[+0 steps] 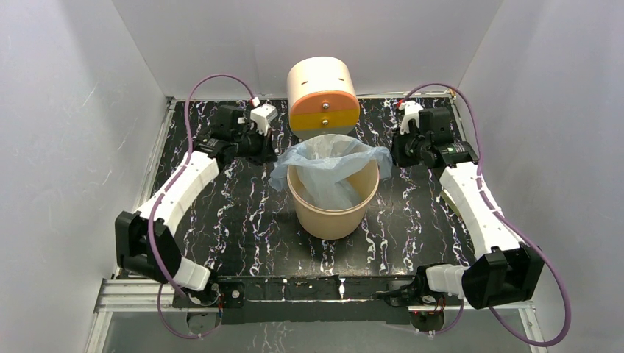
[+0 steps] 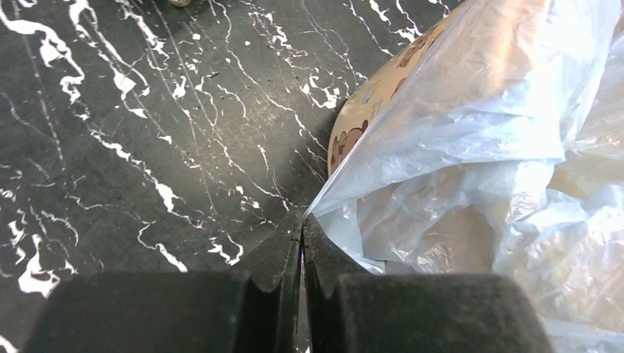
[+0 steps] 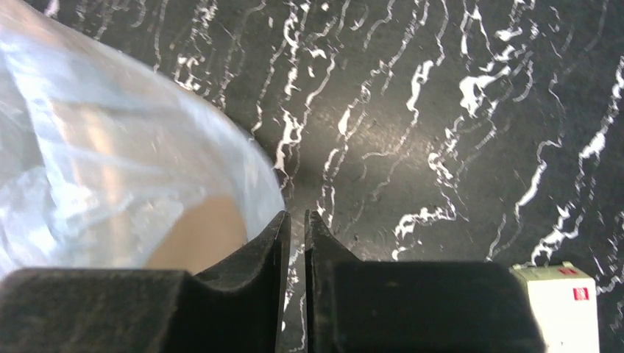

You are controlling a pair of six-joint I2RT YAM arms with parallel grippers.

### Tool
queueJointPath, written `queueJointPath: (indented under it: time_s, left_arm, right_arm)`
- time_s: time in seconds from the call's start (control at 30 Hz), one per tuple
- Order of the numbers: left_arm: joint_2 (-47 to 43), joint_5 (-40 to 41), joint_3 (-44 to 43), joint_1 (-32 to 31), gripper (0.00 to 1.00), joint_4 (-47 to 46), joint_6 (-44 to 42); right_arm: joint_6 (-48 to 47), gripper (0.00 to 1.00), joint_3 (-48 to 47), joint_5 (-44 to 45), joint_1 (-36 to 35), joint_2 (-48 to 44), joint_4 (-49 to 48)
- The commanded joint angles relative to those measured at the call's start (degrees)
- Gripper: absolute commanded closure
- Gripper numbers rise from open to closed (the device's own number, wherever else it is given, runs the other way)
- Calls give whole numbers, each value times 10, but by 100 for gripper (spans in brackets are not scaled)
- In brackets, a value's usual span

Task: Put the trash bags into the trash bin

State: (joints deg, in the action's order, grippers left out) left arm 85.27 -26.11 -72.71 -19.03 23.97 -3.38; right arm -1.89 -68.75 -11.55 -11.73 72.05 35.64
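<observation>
Left gripper (image 2: 303,220) is closed tight, and the film of the trash bag (image 2: 471,147) runs to a taut point right at its tips, so I judge that it has a pinch of the bag's left edge. Right gripper (image 3: 294,218) shows a narrow slit between its jaws with only the dark surface (image 3: 441,110) visible through it (nothing held). The film lies just beside it on the bin side, apparently not touching, though that view is blurred. From above, the bag sits in the mouth of the trash bin (image 1: 331,220), its body hanging inside. Its rim is spread left to right and flares out over the bin's edge toward each arm. Both arms are about equally near. The next move, I judge, turns on the pinched left corner, which sits outside the bin wall.
</observation>
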Motion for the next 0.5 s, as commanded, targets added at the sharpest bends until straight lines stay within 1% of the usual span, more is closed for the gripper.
queueJointPath:
  time_s: [0.0,0.03,0.07,0.1,0.17,0.23,0.27,0.3,0.33,0.37,0.43,0.47]
  left_arm:
    - [-57,25,22,10,96,-11,28]
    - [-61,30,22,12,91,-9,30]
    - [-66,37,20,13,82,-5,30]
    - [-70,47,17,14,76,-1,30]
    - [-81,63,10,18,70,4,47]
    - [-92,78,4,22,69,4,54]
    - [-98,92,0,25,65,4,58]
    - [-104,103,-3,27,57,2,61]
    - [-112,116,-5,29,51,1,67]
    - [-118,129,-6,31,49,-3,71]
    - [-136,157,-2,33,46,-10,85]
    - [-147,167,7,34,43,-19,90]
  right_arm:
    - [13,76,-17,54,4,-22,27]
    - [14,72,-26,56,3,-24,33]
    - [14,67,-34,62,3,-28,38]
    - [24,62,-41,86,3,-35,39]
    - [27,52,-53,143,3,-53,37]
    - [20,45,-66,181,4,-77,30]
    - [20,43,-76,189,4,-88,23]
    - [20,42,-82,189,4,-99,17]
    - [6,41,-88,182,4,-109,11]
    - [0,41,-92,167,4,-119,5]
    - [-19,40,-98,102,4,-139,-4]
    - [-25,40,-97,69,3,-147,-11]
